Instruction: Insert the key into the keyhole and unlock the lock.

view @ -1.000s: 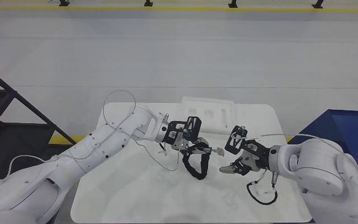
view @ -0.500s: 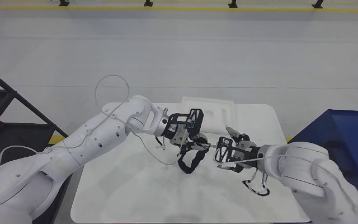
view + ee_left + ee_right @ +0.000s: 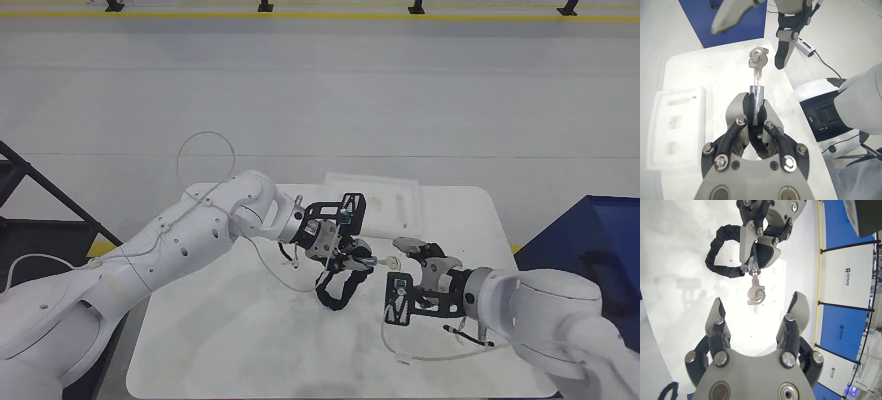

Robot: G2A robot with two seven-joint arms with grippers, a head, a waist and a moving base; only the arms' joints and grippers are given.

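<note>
So the key (image 3: 758, 59) is sitting in the keyhole with its shaft partly in and its head sticking out free. The lock (image 3: 756, 92) is a shiny round barrel with a black cloth-covered cable loop (image 3: 715, 255) hanging off it. The left claw (image 3: 755, 103) is pinching the barrel, up in the air over the middle of the tabletop (image 3: 220, 340). The right claw (image 3: 757, 298) is spread wide with a finger either side of the key head, touching nothing.

My take on how it'll handle: the key is small, light, stiff metal, so it won't bend, but there's not much of it to grab. The head is the only sensible spot, ideally pads on the two broad textured faces so the turn carries through. As it's lined up now, the fingers look set to meet the head's thin edges instead (could work, but I'd expect slip). The barrel worries me more: it's smooth, round chrome, so it might spin in the left claw once torque goes in. The loop is floppy and shouldn't matter. There's a white foam tray (image 3: 370, 190) by the tabletop's far edge.
</note>
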